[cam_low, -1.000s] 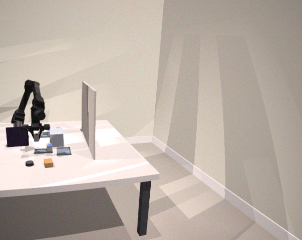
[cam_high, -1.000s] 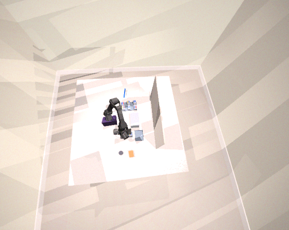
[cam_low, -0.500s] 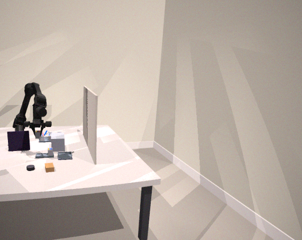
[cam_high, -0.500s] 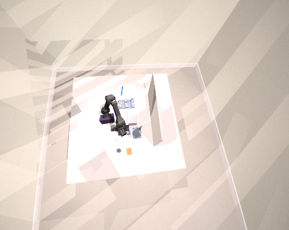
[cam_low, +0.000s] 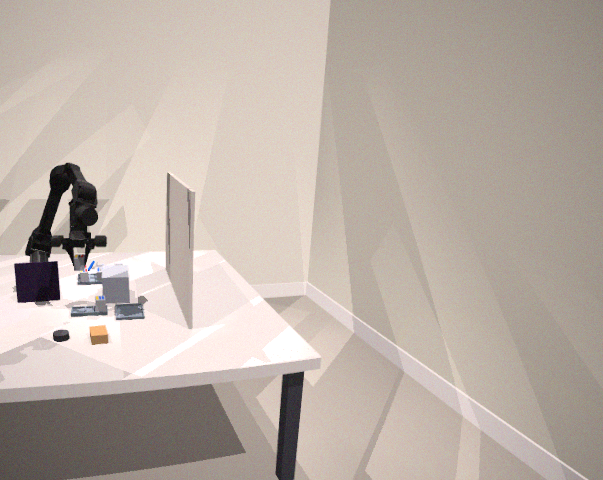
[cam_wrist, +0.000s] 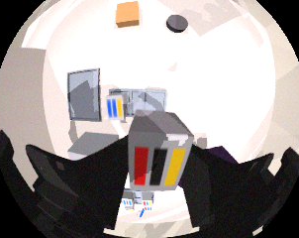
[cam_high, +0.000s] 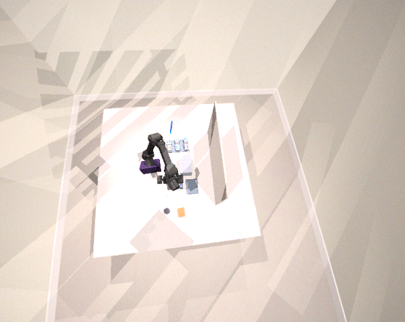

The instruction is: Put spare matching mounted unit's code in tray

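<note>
My gripper [cam_low: 79, 265] is shut on a grey block [cam_wrist: 159, 168] with red, black and yellow stripes, held upright in the air above the table. A shallow blue-grey tray [cam_high: 192, 186] [cam_low: 129, 311] [cam_wrist: 84, 96] lies flat and empty. Beside it is a low rack [cam_low: 83, 311] [cam_wrist: 155, 106] with compartments; a grey block [cam_low: 100, 302] [cam_wrist: 115, 107] with two blue stripes and one yellow stands at its tray-side end. A second rack [cam_high: 173, 147] at the back holds several grey units with coloured stripes. Which unit is the mounted one I cannot tell.
A large grey box [cam_high: 186, 164] [cam_low: 115, 285] stands between the back rack and the tray. A tall upright panel [cam_high: 216, 166] [cam_low: 180, 248] stands beyond them. An orange block [cam_high: 181, 212] [cam_low: 98, 335] [cam_wrist: 127, 14] and a black disc [cam_high: 166, 210] [cam_low: 61, 335] [cam_wrist: 177, 23] lie near the front.
</note>
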